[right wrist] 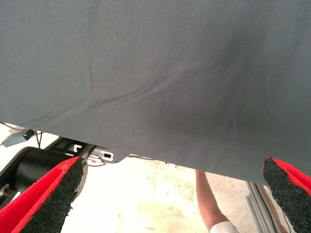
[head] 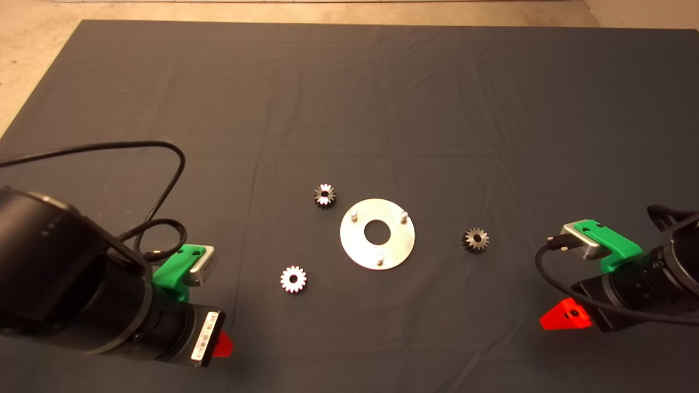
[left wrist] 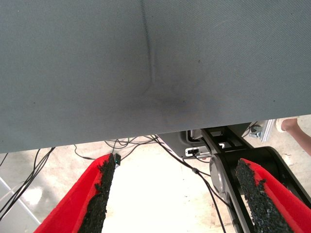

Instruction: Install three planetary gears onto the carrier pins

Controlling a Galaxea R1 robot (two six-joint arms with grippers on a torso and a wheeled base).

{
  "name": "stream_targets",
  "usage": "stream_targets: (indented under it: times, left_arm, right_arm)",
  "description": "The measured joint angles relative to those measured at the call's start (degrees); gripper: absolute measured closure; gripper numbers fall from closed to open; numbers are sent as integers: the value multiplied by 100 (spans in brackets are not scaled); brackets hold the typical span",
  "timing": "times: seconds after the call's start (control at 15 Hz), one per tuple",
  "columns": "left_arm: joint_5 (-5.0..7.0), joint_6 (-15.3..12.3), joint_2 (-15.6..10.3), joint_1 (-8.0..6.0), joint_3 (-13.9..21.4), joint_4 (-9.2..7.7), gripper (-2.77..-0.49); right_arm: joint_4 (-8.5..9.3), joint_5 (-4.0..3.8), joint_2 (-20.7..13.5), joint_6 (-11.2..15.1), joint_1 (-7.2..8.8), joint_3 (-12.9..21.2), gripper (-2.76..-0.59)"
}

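Start of assembly: three planetary gears point(head: 325, 195) point(head: 293, 279) point(head: 475, 239) lie flat around the plate point(head: 377, 233), carrier pins point(head: 354, 214) bare; left gripper point(left wrist: 172, 199) waits part open and right gripper point(right wrist: 170, 194) spread wide, so descend vertically, pinching across teeth.

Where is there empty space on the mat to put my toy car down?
The far half of the mat, beyond the carrier plate, is bare. So is the near strip between the left gripper and the right gripper. The middle is crowded: three planetary gears ring the plate.
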Motion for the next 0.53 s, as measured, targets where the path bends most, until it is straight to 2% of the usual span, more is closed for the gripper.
stream_targets:
  times: [0.27, 0.4, 0.47, 0.53]
  left_arm:
    - [0, 0, 2, 0, 0, 2, -176]
    - [0, 6, 88, 0, -23, -2, -176]
    - [-2, 89, 189, 2, -165, -30, -176]
    - [-5, 251, 294, 1, -474, -52, -176]
  right_arm:
    - [17, 0, 0, 0, 0, 4, -276]
    - [20, 0, 0, 1, 0, 9, -276]
    - [22, 2, 2, 1, 0, 9, -276]
    - [22, 2, 1, 1, 0, 11, -276]
